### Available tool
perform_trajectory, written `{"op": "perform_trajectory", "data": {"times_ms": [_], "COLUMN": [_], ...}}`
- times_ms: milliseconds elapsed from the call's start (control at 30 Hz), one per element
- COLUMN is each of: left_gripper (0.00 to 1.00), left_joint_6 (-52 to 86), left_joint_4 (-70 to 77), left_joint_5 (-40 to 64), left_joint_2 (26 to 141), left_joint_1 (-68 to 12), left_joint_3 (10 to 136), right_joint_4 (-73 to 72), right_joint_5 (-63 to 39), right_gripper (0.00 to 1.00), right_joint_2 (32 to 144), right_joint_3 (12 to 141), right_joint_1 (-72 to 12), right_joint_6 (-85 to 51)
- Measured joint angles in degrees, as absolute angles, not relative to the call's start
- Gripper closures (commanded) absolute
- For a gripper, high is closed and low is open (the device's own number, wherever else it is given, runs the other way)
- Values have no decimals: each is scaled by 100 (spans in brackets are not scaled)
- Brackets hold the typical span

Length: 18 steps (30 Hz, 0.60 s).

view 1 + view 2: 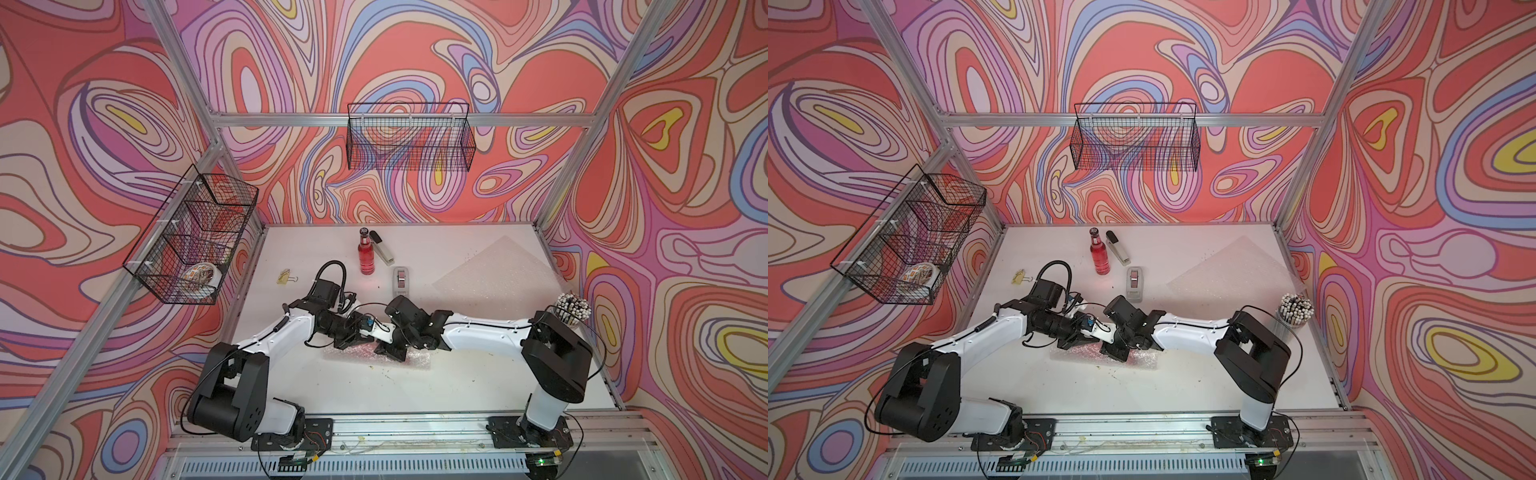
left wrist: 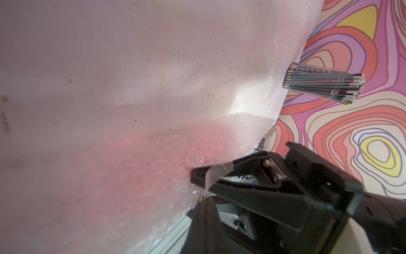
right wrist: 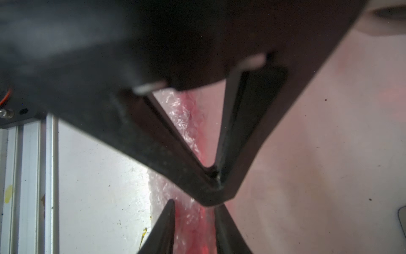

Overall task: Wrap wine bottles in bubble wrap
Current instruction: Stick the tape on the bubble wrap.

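Note:
One wine bottle [image 1: 366, 254] [image 1: 1099, 255] stands bare at the back of the table, red-pink with a dark cap. Another lies on its side rolled in bubble wrap [image 1: 417, 359] [image 1: 1144, 359] mid-table, glowing pink through the film [image 2: 142, 176] [image 3: 193, 233]. My right gripper [image 1: 390, 353] [image 1: 1115, 353] [image 3: 195, 222] rests part open on top of this roll. My left gripper [image 1: 370, 340] [image 1: 1096, 338] [image 2: 202, 203] is shut, tips at the roll just beside the right one. A strip of clear tape [image 2: 217, 174] lies across the right gripper's finger and ends at the left tips. A second bubble wrap sheet [image 1: 494, 270] [image 1: 1225, 270] lies flat at the back right.
A stapler [image 1: 382, 248] lies right beside the standing bottle, with a grey tape dispenser [image 1: 401, 280] just in front. A binder clip sits at the left. A cup of pencils [image 1: 573, 309] [image 2: 323, 88] stands by the right edge. Wire baskets [image 1: 191, 241] hang on the walls.

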<state>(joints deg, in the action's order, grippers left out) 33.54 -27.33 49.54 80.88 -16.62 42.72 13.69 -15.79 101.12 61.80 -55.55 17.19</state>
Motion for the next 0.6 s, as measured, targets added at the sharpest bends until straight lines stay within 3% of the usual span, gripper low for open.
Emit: {"op": "perform_trajectory", "data": {"times_ms": [600], "left_gripper": [100], "left_joint_6": [3374], "left_joint_4": [-2781], "left_joint_5": [4746], "left_joint_2": [7972], "left_joint_1": [-1684], "left_joint_3": [3970], "right_joint_4": [1138], "right_joint_5": [-1540], "right_gripper": [70], "right_joint_2": [10049], "right_joint_3": [6034], "right_joint_1": [-5599], "right_joint_6": [1706]}}
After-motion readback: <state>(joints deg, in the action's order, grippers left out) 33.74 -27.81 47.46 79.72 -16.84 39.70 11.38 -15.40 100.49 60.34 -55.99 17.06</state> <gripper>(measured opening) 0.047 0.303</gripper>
